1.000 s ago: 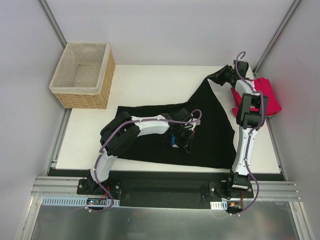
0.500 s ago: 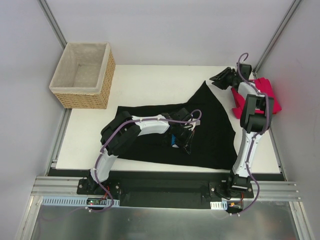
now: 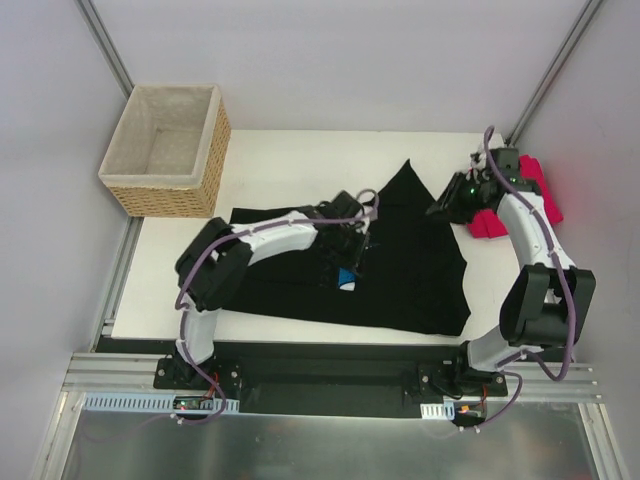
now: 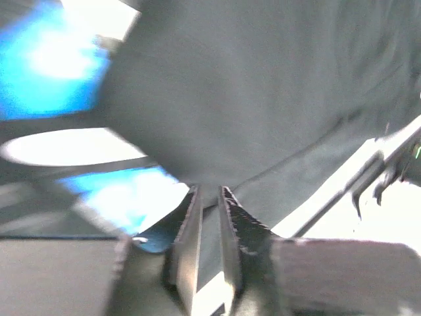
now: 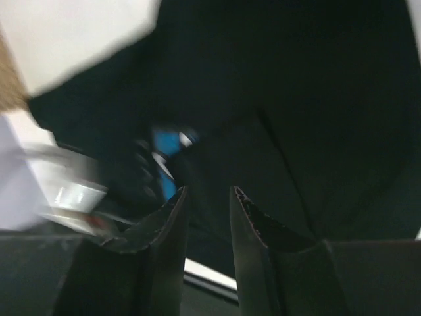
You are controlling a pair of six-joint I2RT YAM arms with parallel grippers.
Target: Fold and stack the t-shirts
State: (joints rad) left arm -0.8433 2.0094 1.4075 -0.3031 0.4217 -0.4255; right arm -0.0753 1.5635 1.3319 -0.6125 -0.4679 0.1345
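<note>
1. Black cloth covers the middle of the table (image 3: 290,160): the black t-shirt (image 3: 410,270) is spread in an uneven, partly turned-over sheet, and only a scrap of its blue print (image 3: 347,280) is exposed near the centre.
2. The pinkish-red t-shirt (image 3: 545,195) is folded at the far right edge of the table, just beside the black one, and lies flat.
3. The left gripper (image 3: 352,245) is held over the middle of the black shirt, by the print. Its fingers are parted only narrowly, and nothing is seen clamped between them.
4. The right gripper (image 3: 440,207) is poised above the shirt's far right corner, fingers apart and empty.
5. One tidy fold is judged complete. The black shirt is yet to be folded, and nothing is stacked.
</note>
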